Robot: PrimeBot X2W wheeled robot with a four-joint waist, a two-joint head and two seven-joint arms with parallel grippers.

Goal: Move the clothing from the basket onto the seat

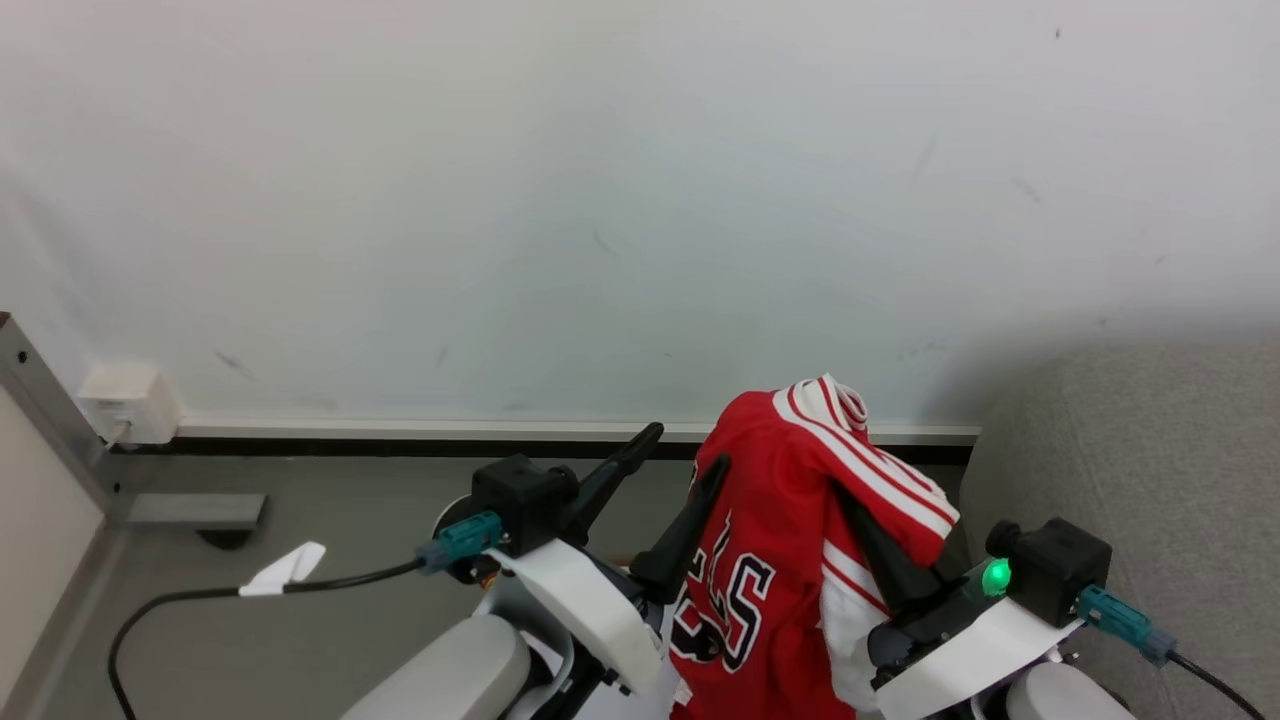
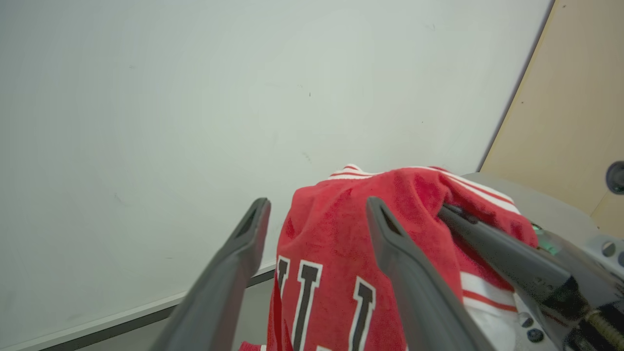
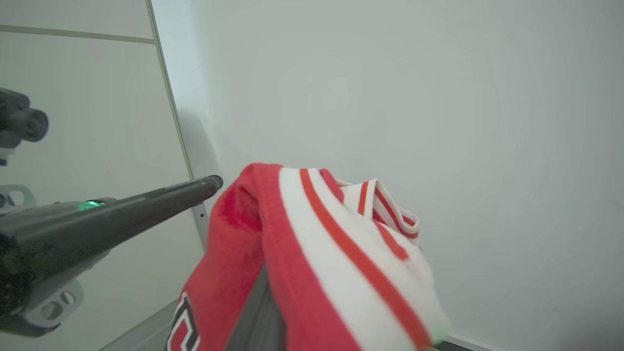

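A piece of the clothing, a red jersey with white stripe trim and black-and-white block letters, hangs in the air in front of the wall. It is bunched over my right gripper, which is shut on it with the fingertips buried in the cloth. In the right wrist view the jersey covers my own fingers. My left gripper stands open just left of the jersey, one finger against the cloth. The grey seat lies at the right. The basket is mostly hidden behind my left gripper.
A white wall with a dark baseboard is close ahead. At the left are a metal frame leg, a wall socket box, and my left wrist camera's black cable with a white tag, hanging above the grey floor.
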